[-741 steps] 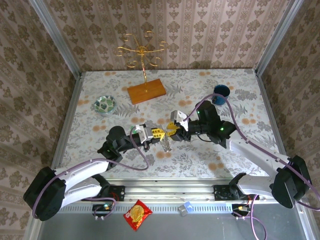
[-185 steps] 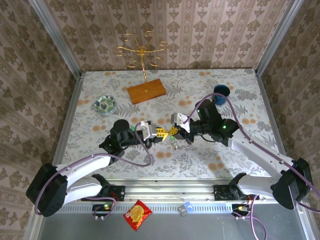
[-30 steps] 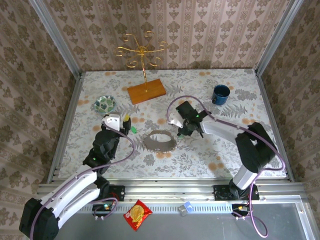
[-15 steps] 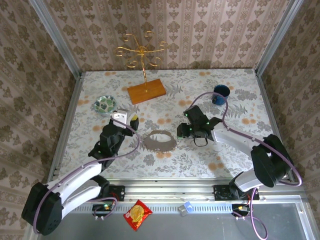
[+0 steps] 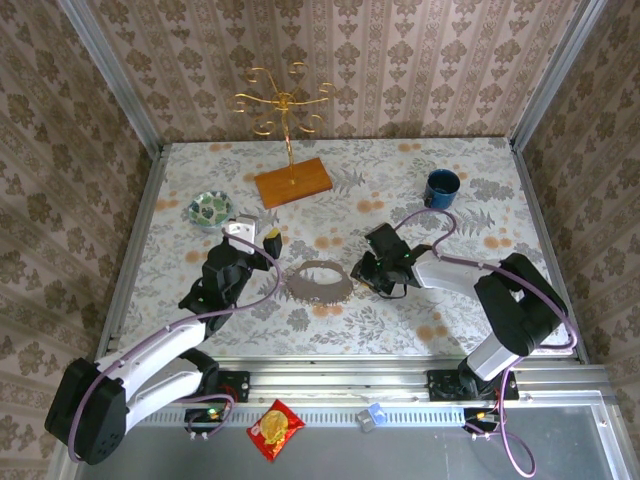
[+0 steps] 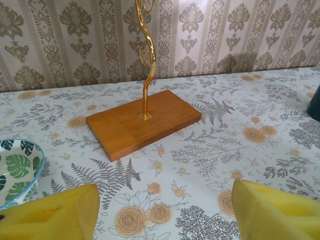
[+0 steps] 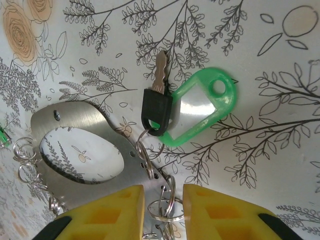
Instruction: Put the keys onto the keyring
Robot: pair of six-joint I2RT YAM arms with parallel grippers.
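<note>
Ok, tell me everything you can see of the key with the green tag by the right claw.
The key lies flat on the flowered table. Its short silvery blade points toward the top of the right wrist view, and its head is capped in black plastic. A see-through bright green tag with a clear window and a round hole overlaps the head, angled up to the right. A thin wire ring runs from the head to the edge of the flat steel keyring. The right claw hovers just below, not touching the key.
</note>
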